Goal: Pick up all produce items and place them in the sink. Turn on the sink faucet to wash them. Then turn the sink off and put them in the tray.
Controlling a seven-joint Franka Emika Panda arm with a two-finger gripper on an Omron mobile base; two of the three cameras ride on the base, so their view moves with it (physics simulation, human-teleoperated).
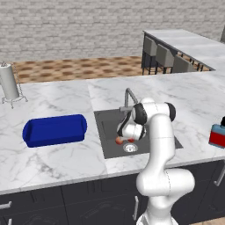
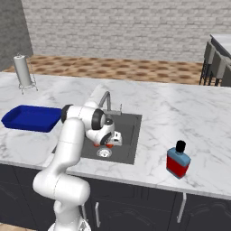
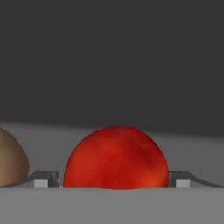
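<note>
- Red tomato (image 3: 116,158) sits between the tool's (image 3: 114,181) spread, unclamped fingers (image 3: 43,179), down in the sink (image 1: 105,132).
- Close squarely on its widest part; avoid nudging the apple (image 3: 11,159) beside it.

Tabletop (image 1: 52,105): white marble with faint grey veining. Sink (image 1: 107,132), centre of the left base view: dark grey, with a silver drain (image 1: 130,148) and a silver faucet (image 1: 128,97). Tray (image 1: 55,130), at left: deep blue. Tomato-like fruit (image 3: 116,158), bottom centre of the hand view: bright red, mottled orange. Apple-like fruit (image 3: 11,162), lower left: dull orange-brown. Boxy object (image 2: 178,162), lower right of the right base view: red body, blue shoulder, black cap.
</note>
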